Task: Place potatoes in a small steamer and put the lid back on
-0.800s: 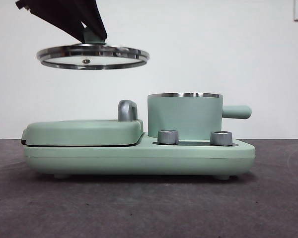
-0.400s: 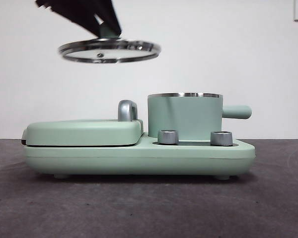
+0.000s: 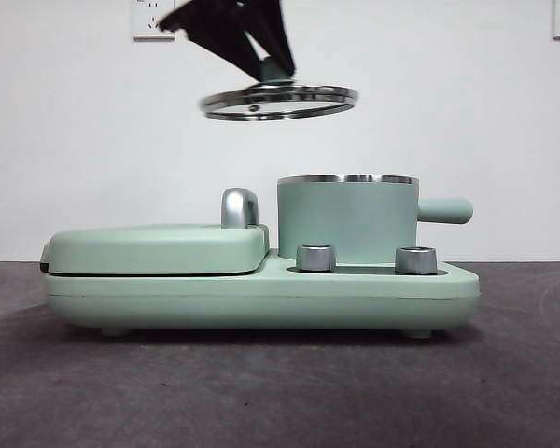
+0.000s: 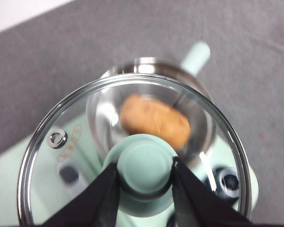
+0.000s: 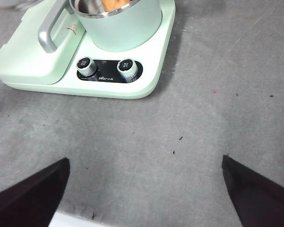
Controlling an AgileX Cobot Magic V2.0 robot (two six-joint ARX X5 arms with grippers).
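Lid (image 3: 280,99) shifted toward steamer (image 3: 347,220) | left pincer (image 4: 144,176) grips knob | clear above rim

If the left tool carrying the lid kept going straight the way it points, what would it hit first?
Probably the small steamer. Seen through the glass lid held by the left tool, the open pot with the potato lies almost directly ahead, slightly off-centre. The lid's rim would likely meet the pot's rim first; depth is unclear.

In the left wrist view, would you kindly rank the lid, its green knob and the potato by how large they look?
1. The lid, nearest the camera and spanning most of the picture.
2 and 3. The knob and potato look alike; the potato lies farther off, so no ranking.
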